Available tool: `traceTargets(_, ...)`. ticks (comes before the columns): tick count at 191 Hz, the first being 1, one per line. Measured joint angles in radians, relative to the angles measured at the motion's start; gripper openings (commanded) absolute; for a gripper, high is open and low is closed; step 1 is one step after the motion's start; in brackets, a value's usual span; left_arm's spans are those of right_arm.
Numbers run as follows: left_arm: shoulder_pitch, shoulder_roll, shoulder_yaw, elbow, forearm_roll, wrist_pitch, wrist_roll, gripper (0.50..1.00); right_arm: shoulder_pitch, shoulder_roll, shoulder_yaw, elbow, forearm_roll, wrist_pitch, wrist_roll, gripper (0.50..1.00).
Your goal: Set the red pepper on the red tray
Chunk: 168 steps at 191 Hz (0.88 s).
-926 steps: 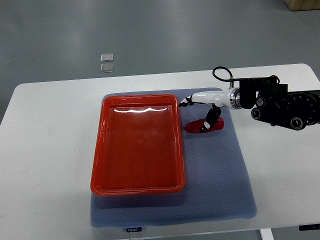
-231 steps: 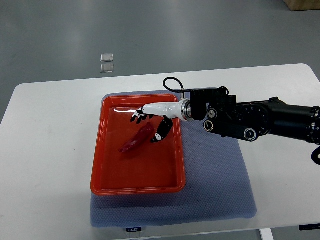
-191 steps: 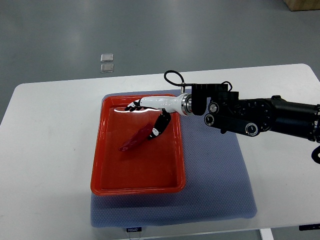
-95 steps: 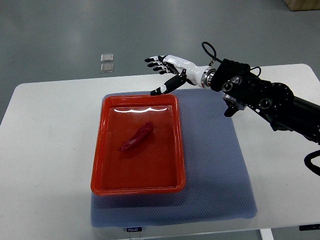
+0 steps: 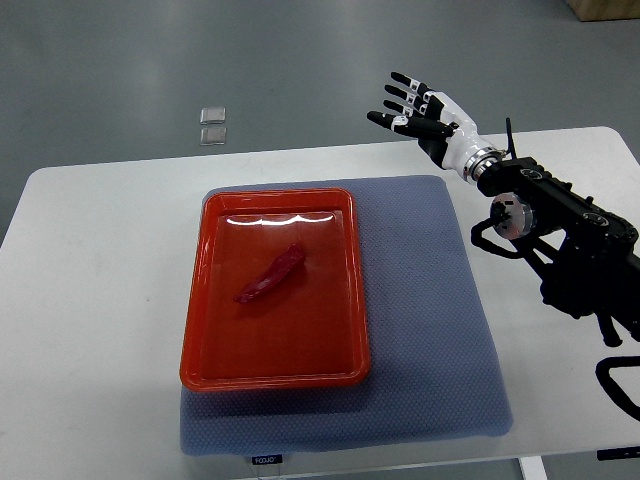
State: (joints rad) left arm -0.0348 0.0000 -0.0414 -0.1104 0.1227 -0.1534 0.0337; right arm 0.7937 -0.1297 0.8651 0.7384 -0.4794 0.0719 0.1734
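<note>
White table [image 5: 110, 300] on grey floor [image 5: 120, 60], blue mat [image 5: 430, 330] under red tray [image 5: 195, 310] holding red pepper [image 5: 270, 276]; right hand [image 5: 425, 115] spread, empty.

A white table [image 5: 100, 300] with rounded corners is seen filling the lower frame, and a blue-grey textured mat [image 5: 430, 330] is laid at its centre. Beyond the far edge, grey floor [image 5: 300, 70] is spread from nine through three o'clock, with soft light reflected. Two small pale squares [image 5: 212, 124] are set at eleven o'clock. A tan box corner [image 5: 605, 8] is glimpsed at one o'clock.
</note>
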Motion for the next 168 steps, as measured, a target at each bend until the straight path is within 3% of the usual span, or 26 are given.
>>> traceTargets(65,0.001,0.000,0.000,0.000,0.000,0.000,0.000,1.000,-0.062,0.033,0.128,-0.083,0.133,-0.063,0.052,0.915)
traceTargets(168,0.001,0.000,0.000,0.000,0.000,0.000,0.000,1.000,-0.066,0.035,0.123,-0.106,0.274,-0.065,0.058,0.915)
